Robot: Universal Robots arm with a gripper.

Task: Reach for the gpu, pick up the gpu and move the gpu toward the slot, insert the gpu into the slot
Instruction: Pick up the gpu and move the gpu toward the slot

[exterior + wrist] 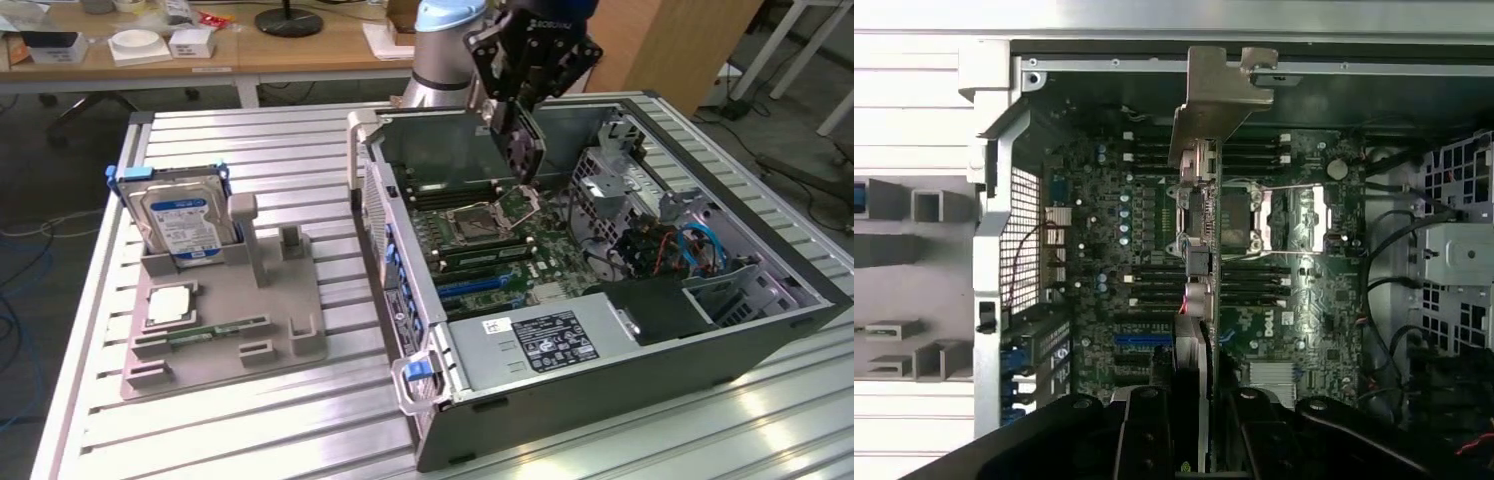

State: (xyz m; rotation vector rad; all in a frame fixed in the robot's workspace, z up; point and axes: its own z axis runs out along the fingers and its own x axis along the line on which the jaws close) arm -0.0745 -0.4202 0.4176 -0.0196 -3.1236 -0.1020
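Black two-fingered robot gripper [518, 100] is clamped on the gpu [522, 140], a thin dark circuit card with a silver metal bracket [1214, 90] at its end. The card hangs on edge in the air above the open grey tower computer case [627, 370], over the silver processor socket [487, 215]. In the wrist view the gripper [1194, 405] pinches the gpu [1199, 260] edge-on, and the card's line runs across the green motherboard [1324, 290]. The work looks to be in the carry toward the slot. The blue expansion slots [1144, 340] lie near the case's perforated wall, apart from the card. Doing this carry well probably means holding the card plumb, bringing its lower edge parallel to the chosen slot and its bracket toward the case wall, and staying high enough to clear the socket's raised frame and the black memory slots [1154, 275]. Of the writing, "DELL" [1259, 320] reads white on the motherboard. The print on the power supply's black-and-white sticker [561, 340] and on the blue-labelled silver hard drive [180, 215] is too small to read.
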